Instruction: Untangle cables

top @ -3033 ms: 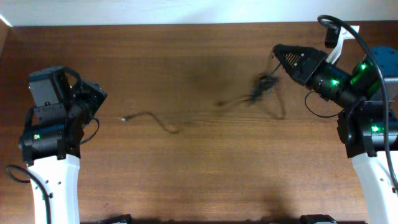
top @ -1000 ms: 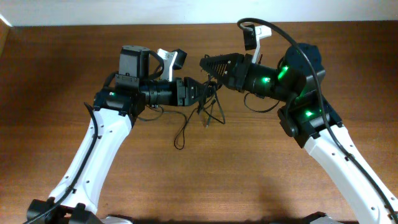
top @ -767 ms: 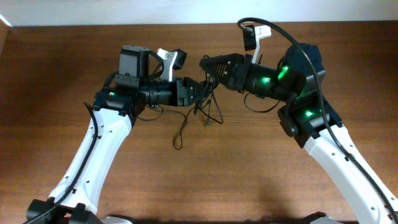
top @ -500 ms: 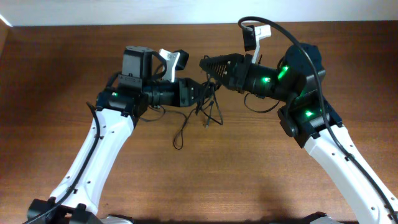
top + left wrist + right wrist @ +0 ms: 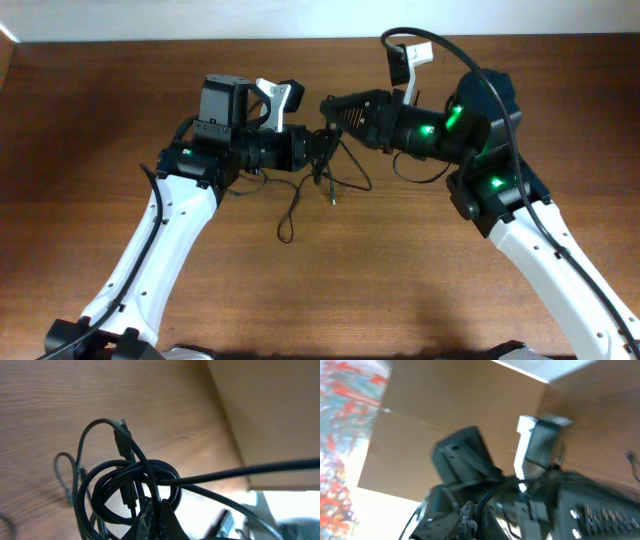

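Observation:
The cables (image 5: 322, 172) are a knot of thin black cords lifted off the table between my two grippers, with one slack tail (image 5: 287, 226) drooping to the wood and a small plug end (image 5: 331, 203) dangling. My left gripper (image 5: 326, 150) is shut on the knot; in the left wrist view its fingertips (image 5: 156, 516) pinch a strand under the coiled cables (image 5: 125, 485), and a plug (image 5: 123, 436) points up. My right gripper (image 5: 326, 106) is shut on a cord running up from the knot; in the right wrist view a black cable (image 5: 506, 488) curves out between its fingers (image 5: 468, 513).
Brown wooden table (image 5: 400, 280) with a pale wall along its far edge (image 5: 300, 20). Both arms meet over the table's far middle. The left arm and its gripper fill much of the right wrist view.
The left gripper has closed on the knot of cables. The knot has moved to the middle, between the grippers, and one loop has swung out to the right. The right gripper stays shut and has moved in toward the middle.

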`<move>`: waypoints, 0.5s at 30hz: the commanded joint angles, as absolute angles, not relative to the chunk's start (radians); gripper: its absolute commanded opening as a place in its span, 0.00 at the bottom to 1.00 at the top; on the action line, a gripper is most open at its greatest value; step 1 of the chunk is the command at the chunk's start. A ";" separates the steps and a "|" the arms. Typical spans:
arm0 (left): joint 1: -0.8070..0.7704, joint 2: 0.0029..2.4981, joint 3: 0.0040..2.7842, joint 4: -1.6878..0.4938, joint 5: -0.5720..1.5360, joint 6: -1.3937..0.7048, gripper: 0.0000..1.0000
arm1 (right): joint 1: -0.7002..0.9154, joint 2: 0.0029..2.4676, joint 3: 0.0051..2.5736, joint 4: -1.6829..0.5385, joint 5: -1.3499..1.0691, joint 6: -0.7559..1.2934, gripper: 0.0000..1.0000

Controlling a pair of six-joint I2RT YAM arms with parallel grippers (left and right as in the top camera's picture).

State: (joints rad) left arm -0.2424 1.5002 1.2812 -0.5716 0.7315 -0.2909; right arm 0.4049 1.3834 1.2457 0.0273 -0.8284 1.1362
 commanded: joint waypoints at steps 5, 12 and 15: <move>-0.191 1.515 1.292 -0.747 0.076 -0.313 0.00 | 0.333 1.385 1.270 -0.283 -0.568 0.933 0.04; -0.175 1.517 1.292 -0.805 -0.131 -0.379 0.00 | 0.235 1.368 1.277 -0.269 -0.567 0.921 0.04; -0.156 1.518 1.292 -0.821 -0.181 -0.431 0.00 | 0.167 1.337 1.297 -0.269 -0.572 0.924 0.04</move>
State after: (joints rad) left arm -0.1814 1.5097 1.2812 -0.8051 -0.0380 -0.3676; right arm 0.2348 1.3865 1.2560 -0.2825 -0.5983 0.9401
